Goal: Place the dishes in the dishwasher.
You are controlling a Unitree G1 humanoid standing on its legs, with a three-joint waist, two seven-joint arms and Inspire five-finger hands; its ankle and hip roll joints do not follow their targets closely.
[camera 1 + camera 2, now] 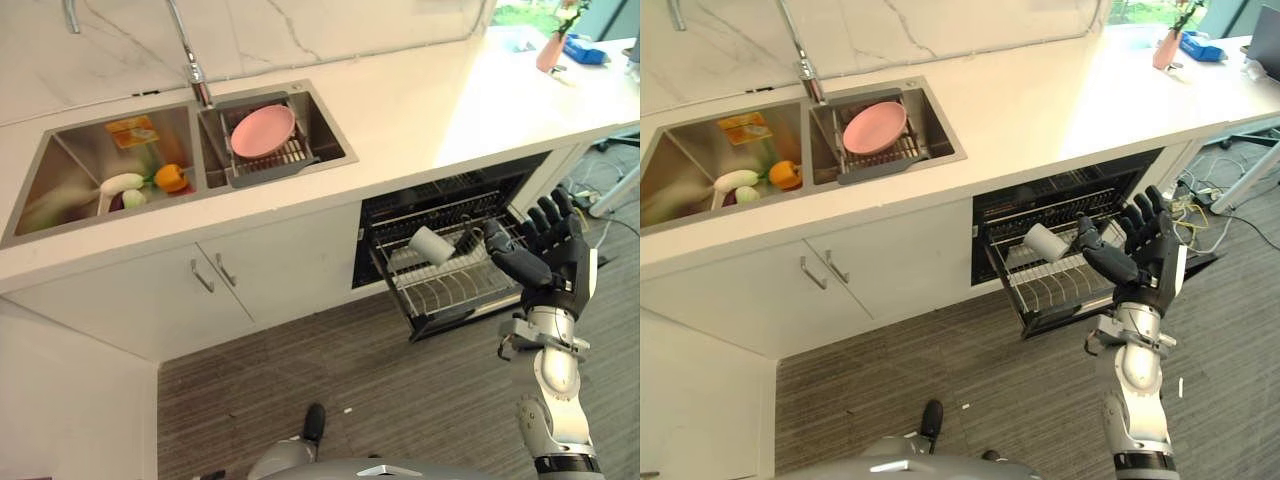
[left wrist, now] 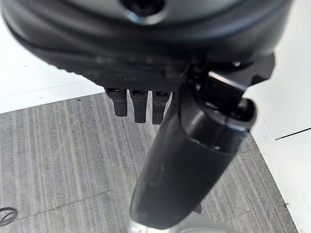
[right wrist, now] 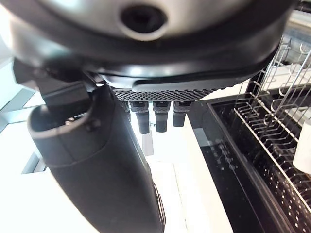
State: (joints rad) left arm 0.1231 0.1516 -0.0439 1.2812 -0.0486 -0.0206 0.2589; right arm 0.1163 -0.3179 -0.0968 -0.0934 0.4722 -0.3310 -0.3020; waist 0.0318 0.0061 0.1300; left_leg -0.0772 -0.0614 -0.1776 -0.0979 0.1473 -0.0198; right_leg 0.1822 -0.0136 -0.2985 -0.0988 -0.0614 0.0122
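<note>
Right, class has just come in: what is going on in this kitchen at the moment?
A humanoid robot is loading a dishwasher. Its right hand is raised with fingers straight and empty, beside the pulled-out dishwasher rack, where a white cup already lies on its side. A pink plate still waits on the drying rack in the right sink basin. The left hand hangs open above the floor, holding nothing.
</note>
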